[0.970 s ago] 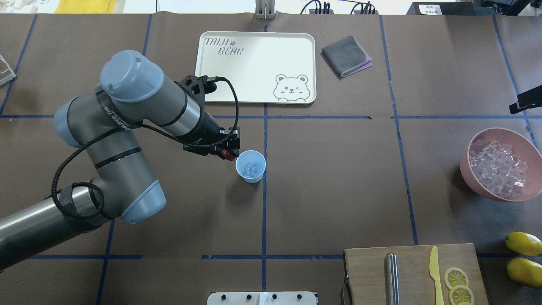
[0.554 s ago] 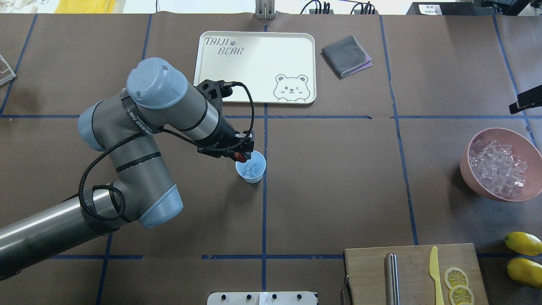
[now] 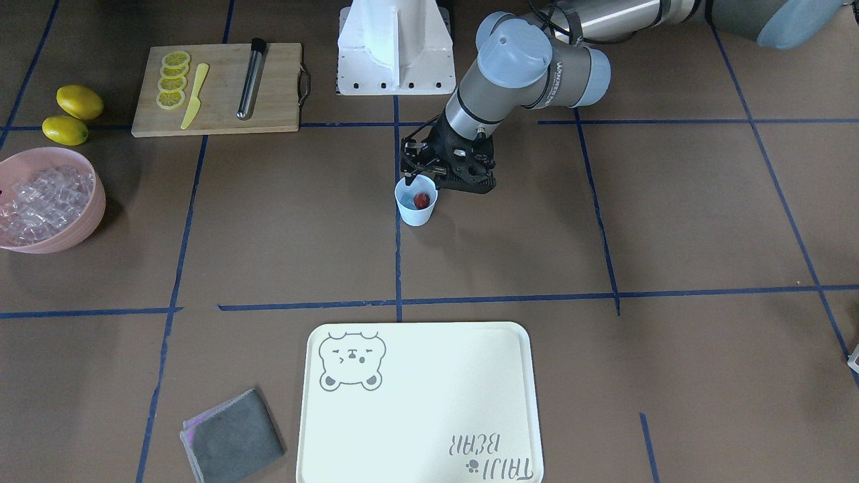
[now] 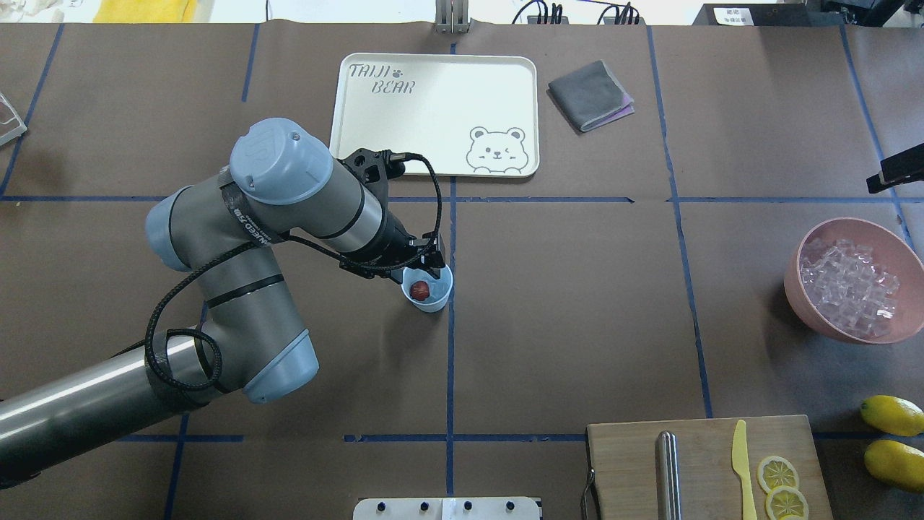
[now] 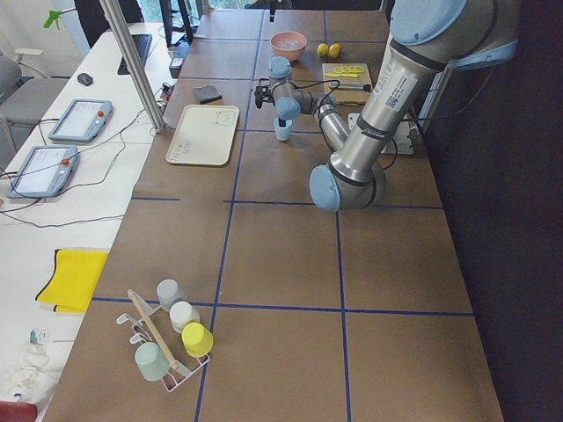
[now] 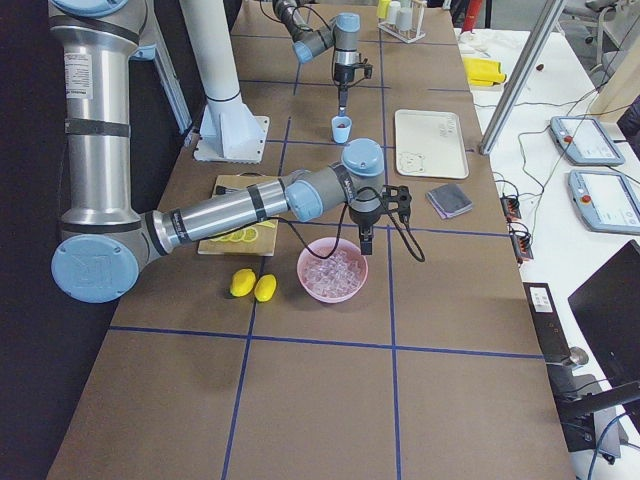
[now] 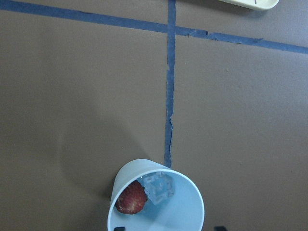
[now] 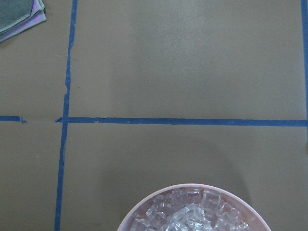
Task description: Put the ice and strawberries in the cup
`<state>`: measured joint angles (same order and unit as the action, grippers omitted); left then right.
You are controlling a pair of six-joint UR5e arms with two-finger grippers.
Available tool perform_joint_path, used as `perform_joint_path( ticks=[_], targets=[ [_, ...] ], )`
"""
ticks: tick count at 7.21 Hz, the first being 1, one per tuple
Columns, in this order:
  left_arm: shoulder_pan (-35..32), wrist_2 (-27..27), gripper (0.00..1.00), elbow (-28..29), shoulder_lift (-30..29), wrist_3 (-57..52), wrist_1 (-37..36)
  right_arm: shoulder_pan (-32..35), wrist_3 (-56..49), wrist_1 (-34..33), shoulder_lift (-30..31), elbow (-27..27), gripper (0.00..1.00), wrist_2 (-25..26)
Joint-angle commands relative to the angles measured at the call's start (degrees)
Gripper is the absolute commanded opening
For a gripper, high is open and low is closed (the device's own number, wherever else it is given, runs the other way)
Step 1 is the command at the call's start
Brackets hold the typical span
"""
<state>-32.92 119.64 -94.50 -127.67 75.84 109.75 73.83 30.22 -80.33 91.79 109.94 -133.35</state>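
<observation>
1. The cup (image 4: 437, 303) is standing upright on the table (image 4: 577, 310), on a blue tape line near the middle.
2. The strawberry (image 7: 131, 198) is lying inside the cup, against its inner wall. The ice (image 7: 159, 187) is sitting just beside the berry and touching it.
3. The left gripper (image 4: 429, 266) is hanging directly over the cup and pointing down. Its fingers (image 7: 120, 228) are standing apart, one at each side of the cup's rim in the wrist view, and they are holding nothing.
4. The right gripper (image 6: 365, 240) is hovering above the edge of the pink bowl (image 4: 808, 314), well apart from the cup. It is showing clearly only in the side view, so I cannot tell whether its fingers are apart or together.
5. A heap of ice cubes (image 4: 848, 285) is filling the bowl.
6. A cream tray (image 4: 433, 115) with a bear drawing and a folded grey cloth (image 4: 590, 95) are lying beyond the cup.
7. A cutting board (image 4: 628, 462) is carrying a metal rod (image 4: 668, 473), a yellow knife (image 4: 741, 469) and lemon slices (image 4: 777, 473). Two lemons (image 4: 893, 414) are lying just beside it.
</observation>
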Motion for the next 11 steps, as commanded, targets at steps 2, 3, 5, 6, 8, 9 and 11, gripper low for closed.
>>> perform_joint_path(
  ticks=[2,3,5,6,8,9,11],
  targets=[
    [-3.6,0.0,0.87,-4.2,4.4,-0.5,-0.4,0.2,-0.4,-0.2,0.0,-0.4,1.00,0.2],
    [-6.7,0.2,0.87,-7.3,9.9,-3.7,-0.4,0.7,-1.7,-0.2,-0.2,-1.6,1.00,0.4],
    [-12.5,0.3,0.87,-12.4,22.0,-20.9,-0.9,3.9,-11.3,-0.4,-0.6,-5.9,1.00,0.5],
    [-16.5,0.4,0.87,-13.2,27.9,-31.3,-0.9,5.0,-15.4,-0.4,-0.6,-8.1,1.00,0.6],
    [-25.5,0.4,0.87,-12.3,36.9,-55.3,-1.3,8.2,-24.0,-0.5,-0.6,-12.5,1.00,0.9],
    [-31.4,0.4,0.87,-11.4,37.5,-64.6,-6.6,8.3,-26.1,-0.6,-0.7,-14.2,1.00,0.9],
    [-45.2,1.0,0.90,-11.4,36.5,-85.7,-24.2,8.3,-26.9,-0.6,-0.6,-15.1,1.00,0.8]
  ],
)
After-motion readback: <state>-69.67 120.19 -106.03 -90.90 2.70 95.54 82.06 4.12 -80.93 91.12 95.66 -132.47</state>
